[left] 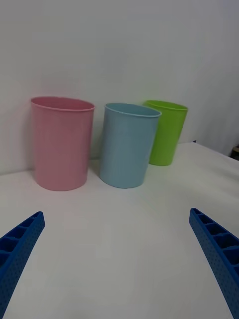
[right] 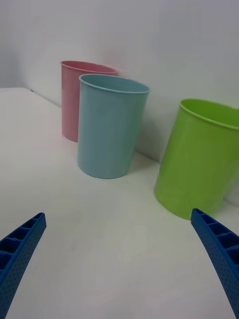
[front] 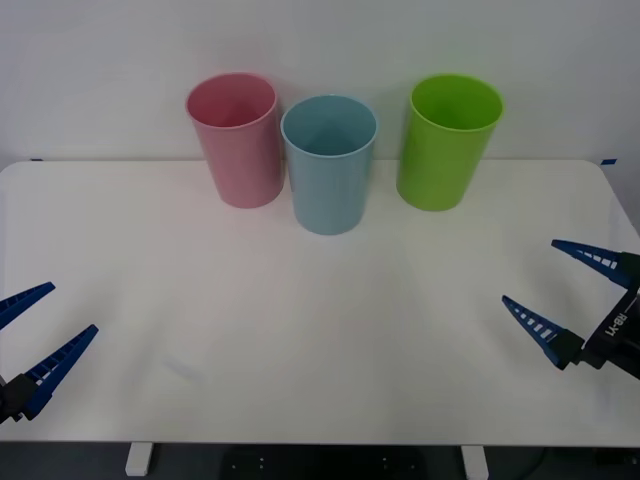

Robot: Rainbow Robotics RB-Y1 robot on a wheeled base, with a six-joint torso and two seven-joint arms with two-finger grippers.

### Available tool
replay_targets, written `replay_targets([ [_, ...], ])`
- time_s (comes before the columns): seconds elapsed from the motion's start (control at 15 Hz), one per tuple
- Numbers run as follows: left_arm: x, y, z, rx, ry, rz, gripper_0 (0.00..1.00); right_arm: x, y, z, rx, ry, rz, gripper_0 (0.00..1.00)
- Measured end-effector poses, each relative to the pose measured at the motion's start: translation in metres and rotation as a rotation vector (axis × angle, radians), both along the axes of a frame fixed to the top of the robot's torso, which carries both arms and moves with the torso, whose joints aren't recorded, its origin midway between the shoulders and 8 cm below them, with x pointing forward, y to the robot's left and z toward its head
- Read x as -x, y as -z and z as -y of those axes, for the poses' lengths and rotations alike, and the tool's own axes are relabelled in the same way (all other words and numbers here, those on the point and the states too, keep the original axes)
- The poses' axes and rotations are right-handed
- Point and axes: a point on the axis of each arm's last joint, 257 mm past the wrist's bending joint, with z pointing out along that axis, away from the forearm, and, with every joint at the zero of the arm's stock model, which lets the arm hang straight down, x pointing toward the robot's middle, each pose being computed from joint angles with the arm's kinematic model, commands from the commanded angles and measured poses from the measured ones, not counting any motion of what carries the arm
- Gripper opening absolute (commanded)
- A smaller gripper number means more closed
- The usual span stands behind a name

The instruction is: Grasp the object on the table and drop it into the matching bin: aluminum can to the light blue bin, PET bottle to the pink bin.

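Note:
The object, an aluminum can or a PET bottle, is out of view. On the white table [front: 300,340] the pink bin [front: 240,150] stands at the back left of centre, and the light blue bin [front: 330,175] stands close beside it on its right. Both appear again in the wrist views, pink bin [left: 62,147] and light blue bin [right: 110,132]. My left gripper [front: 72,308] hangs open over the table's front left edge, holding nothing. Over the right edge my right gripper [front: 530,272] is open and empty too.
A lime green bin [front: 446,150] stands at the back right, a gap away from the light blue one. A plain white wall rises behind the bins. Bare tabletop stretches between the two grippers and the bins.

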Motion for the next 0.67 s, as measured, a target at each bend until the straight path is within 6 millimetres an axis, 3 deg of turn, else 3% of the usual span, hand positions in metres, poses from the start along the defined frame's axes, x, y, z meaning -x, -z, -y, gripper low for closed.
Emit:
replay_targets([
  [0.33,0.0,0.0,0.0,0.0,0.0,0.0,1.0,0.028,0.014,0.02,-0.006,0.033,-0.041,1.0],
  [0.67,0.0,0.0,0.0,0.0,0.0,0.0,1.0,0.035,0.021,0.027,-0.013,0.052,-0.067,1.0],
])
